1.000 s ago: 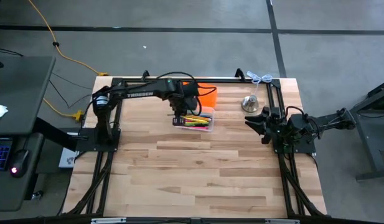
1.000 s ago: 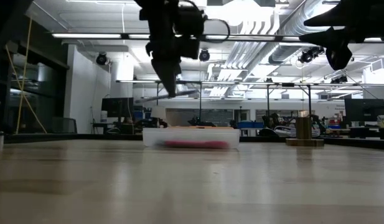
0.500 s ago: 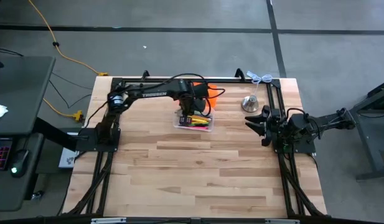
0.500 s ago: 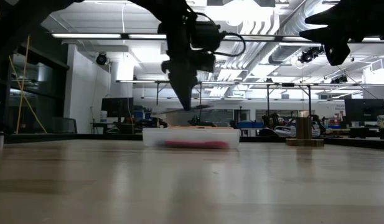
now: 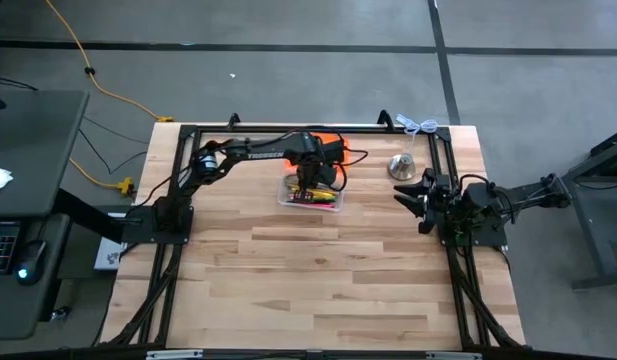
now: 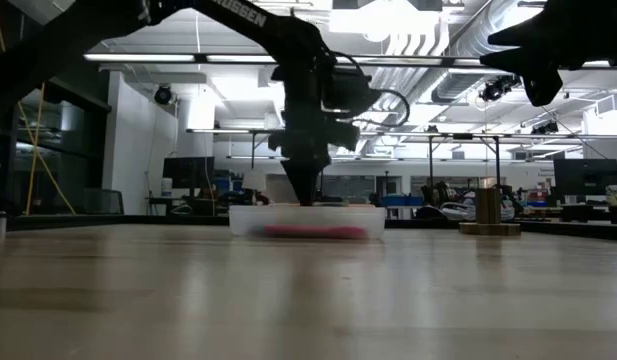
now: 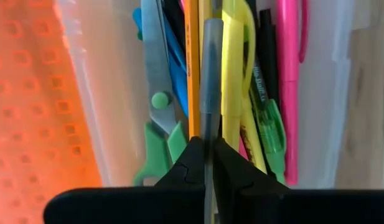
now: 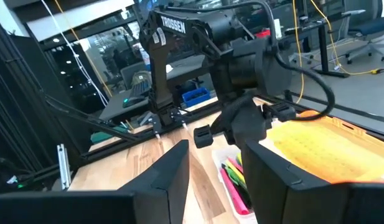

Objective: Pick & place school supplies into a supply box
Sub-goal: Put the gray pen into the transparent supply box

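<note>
The supply box, clear with an orange lid lying open on its far side, stands at the table's far middle. It holds school supplies: green-handled scissors, a yellow marker, a pink pen, a green one and an orange pencil. My left gripper hangs over the box, shut on a grey pen. My right gripper waits open at the table's right side, raised. My left gripper pinches the grey pen between its two fingers, on its shaft. The fingers point down from above and lie across the pen. The pen lies level along the box, just over the other supplies; whether it touches them I cannot tell.
A silvery bell-like object stands right of the box, between it and my right gripper. The black frame rail runs along the far edge behind the lid. Bare wood fills the near half of the table.
My left gripper has gone toward the table's right edge and down with the grey pen, from left of the box's middle to over it. The pen, held level, has sunk from well above the box to its rim.
</note>
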{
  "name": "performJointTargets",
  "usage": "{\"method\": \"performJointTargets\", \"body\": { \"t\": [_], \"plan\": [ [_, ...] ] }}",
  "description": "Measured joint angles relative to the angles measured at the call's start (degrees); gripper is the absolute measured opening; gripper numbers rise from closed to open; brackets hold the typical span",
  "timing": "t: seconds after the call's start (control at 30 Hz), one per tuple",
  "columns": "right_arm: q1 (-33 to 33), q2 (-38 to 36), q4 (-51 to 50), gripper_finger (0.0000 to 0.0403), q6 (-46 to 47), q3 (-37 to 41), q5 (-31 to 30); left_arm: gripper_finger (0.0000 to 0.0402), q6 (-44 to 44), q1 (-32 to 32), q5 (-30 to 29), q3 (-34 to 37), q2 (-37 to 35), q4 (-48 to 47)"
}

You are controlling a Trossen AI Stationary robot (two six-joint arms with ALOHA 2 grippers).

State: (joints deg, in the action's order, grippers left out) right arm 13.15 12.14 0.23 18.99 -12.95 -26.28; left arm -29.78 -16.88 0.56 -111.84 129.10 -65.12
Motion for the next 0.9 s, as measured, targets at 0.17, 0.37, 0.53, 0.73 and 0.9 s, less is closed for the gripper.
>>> {"method": "performJointTargets", "body": {
  "t": [0.17,0.37,0.53,0.73,0.9],
  "plan": [
    [0.0,0.0,-1.2,0.0124,0.0,0.0,-0.2,0.0037,-0.2,0.0,-0.1,0.0,1.4,0.1],
    [0.0,0.0,-1.4,0.0124,0.0,0.0,-0.2,0.0037,-1.0,0.0,0.0,0.0,1.5,1.7],
    [0.0,0.0,-1.4,0.0124,0.0,0.0,-0.2,0.0056,-1.0,0.0,0.0,0.1,1.5,2.2],
    [0.0,0.0,-1.7,0.0124,0.0,0.0,-0.2,0.0105,-1.5,0.0,0.4,0.1,1.5,3.5],
    [0.0,0.0,-1.7,0.0124,0.0,0.0,-0.2,0.0136,-1.4,0.0,0.4,0.1,1.5,3.6]
  ]
}}
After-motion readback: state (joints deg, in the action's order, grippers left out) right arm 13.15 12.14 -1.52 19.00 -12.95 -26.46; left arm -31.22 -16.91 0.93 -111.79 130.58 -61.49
